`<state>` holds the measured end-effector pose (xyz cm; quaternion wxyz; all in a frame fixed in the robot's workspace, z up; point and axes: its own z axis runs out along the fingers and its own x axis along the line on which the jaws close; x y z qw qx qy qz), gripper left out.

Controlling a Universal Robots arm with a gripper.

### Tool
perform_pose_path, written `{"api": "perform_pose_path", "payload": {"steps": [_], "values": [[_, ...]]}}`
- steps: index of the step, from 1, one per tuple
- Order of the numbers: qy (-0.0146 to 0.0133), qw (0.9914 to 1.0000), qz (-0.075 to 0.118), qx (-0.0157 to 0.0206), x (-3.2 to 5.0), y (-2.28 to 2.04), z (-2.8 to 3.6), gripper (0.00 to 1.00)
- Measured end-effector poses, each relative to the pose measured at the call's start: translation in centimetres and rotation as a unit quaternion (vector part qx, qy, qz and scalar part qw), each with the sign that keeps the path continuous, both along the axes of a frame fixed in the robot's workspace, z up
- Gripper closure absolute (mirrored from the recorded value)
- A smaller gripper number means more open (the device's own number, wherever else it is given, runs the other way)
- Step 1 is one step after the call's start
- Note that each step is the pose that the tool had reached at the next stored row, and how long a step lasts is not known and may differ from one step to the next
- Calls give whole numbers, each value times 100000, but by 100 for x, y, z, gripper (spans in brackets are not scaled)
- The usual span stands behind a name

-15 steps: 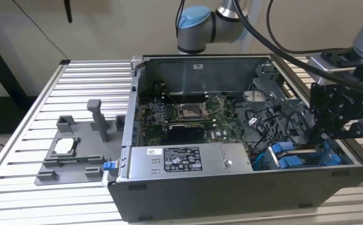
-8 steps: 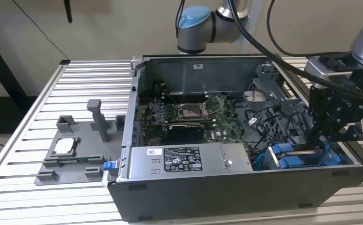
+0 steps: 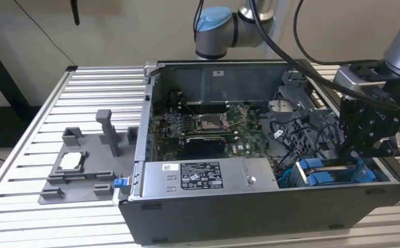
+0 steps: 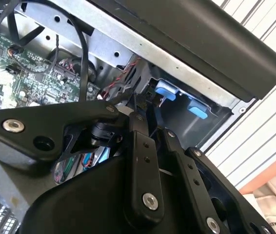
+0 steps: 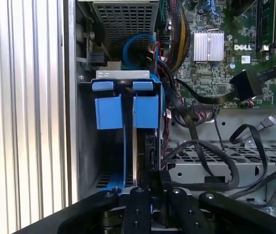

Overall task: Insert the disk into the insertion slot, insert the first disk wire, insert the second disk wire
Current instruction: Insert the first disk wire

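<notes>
In the exterior view an open computer case (image 3: 255, 212) stands on a ribbed metal desk (image 3: 96, 93). A grey plastic holder (image 3: 82, 178) lies on the desk at the exterior view's left, apart from the case. Inside the case I see the green motherboard (image 3: 207, 126) and a grey box with a white sticker (image 3: 234, 178). The claw (image 3: 352, 155) reaches down into the corner at the exterior view's right. It is just beside the blue carriers (image 3: 322, 179), and many black cables (image 3: 303, 134) hang around it.

In the second wrist view the claw (image 4: 145, 105) is near two blue tabs (image 4: 166, 90). Red and black wires (image 4: 123, 80) pass close to it, and the dark case wall (image 4: 187, 34) is behind.

In the first wrist view the disk (image 5: 146, 112) sits already inside the insertion slot (image 5: 123, 74). A second blue carrier (image 5: 109, 111) is directly beside it. The disk stands on its edge, and its long axis runs from the blue tab end straight toward the claw (image 5: 151, 178), which is at its dark end. The claw is clenched. Black cables (image 5: 211, 161) loop just beside the disk, over a perforated metal plate (image 5: 216, 170). A blue cable (image 5: 138, 46) curls beyond the tabs.
</notes>
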<state>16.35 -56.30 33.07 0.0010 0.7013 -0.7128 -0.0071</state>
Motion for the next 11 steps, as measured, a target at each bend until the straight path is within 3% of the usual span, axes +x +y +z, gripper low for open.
{"api": "perform_pose_path", "payload": {"steps": [3,4,11], "values": [[118,100000,-5,91,0,1,31,80],[123,100000,-5,53,0,0,71,73],[123,100000,-3,11,0,0,365,73]]}}
